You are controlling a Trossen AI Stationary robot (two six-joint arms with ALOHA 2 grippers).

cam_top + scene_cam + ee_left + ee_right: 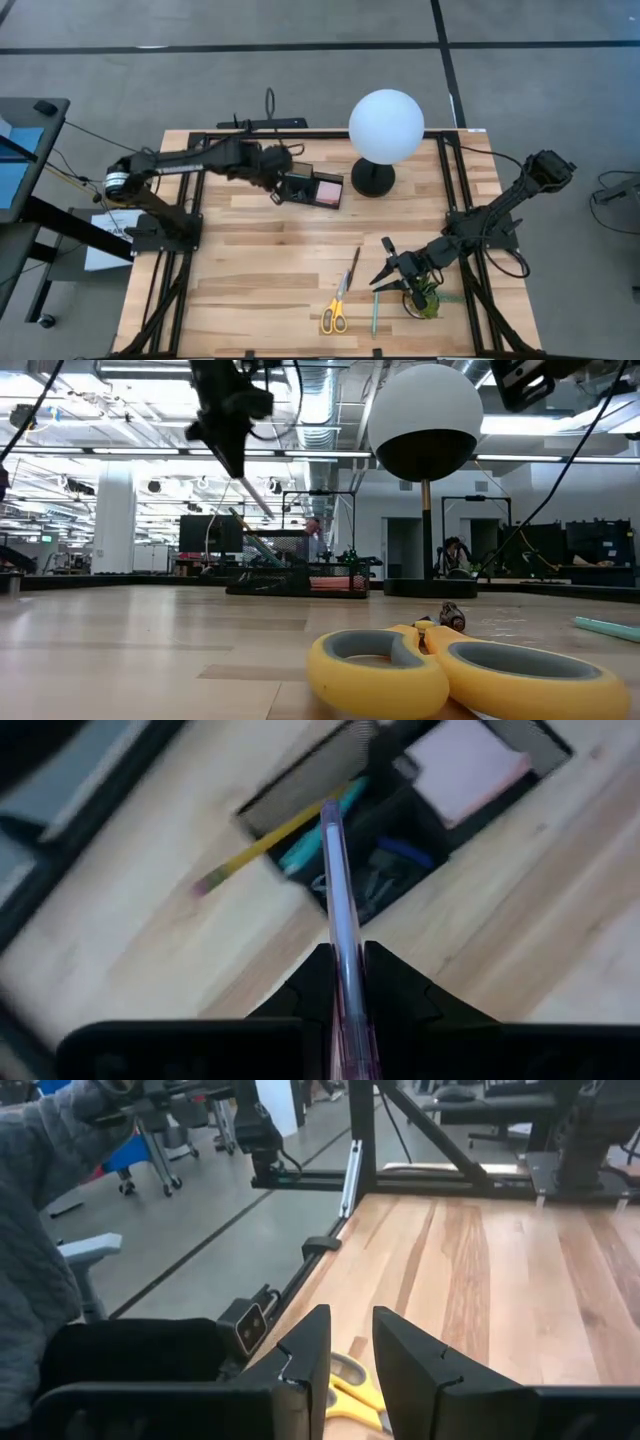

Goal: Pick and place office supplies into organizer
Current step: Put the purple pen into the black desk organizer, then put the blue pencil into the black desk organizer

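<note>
The black organizer (300,187) stands at the table's far middle and holds a pink pad (470,765), a yellow pencil (265,845), a teal pen (305,850) and a small blue piece (400,850). My left gripper (275,190) hangs just above its left end, shut on a clear purple pen (335,870). My right gripper (385,268) hovers open near the table's front right, over the wood. Yellow-handled scissors (335,315), a dark pencil (353,268) and a teal pen (375,312) lie flat on the table close by. My left gripper pinches the purple pen's rear part (350,980) between its two fingers. The pen runs along the fingers and sticks out ahead of them. It slants downward (255,495), clear of the table, its free end over the organizer's pen cup.
A white globe lamp (386,125) on a black base stands right of the organizer. A small green potted plant (425,300) sits just right of my right gripper. A person's grey sleeve (40,1230) shows beyond the table's edge. Bare wood lies at the table's left and middle.
</note>
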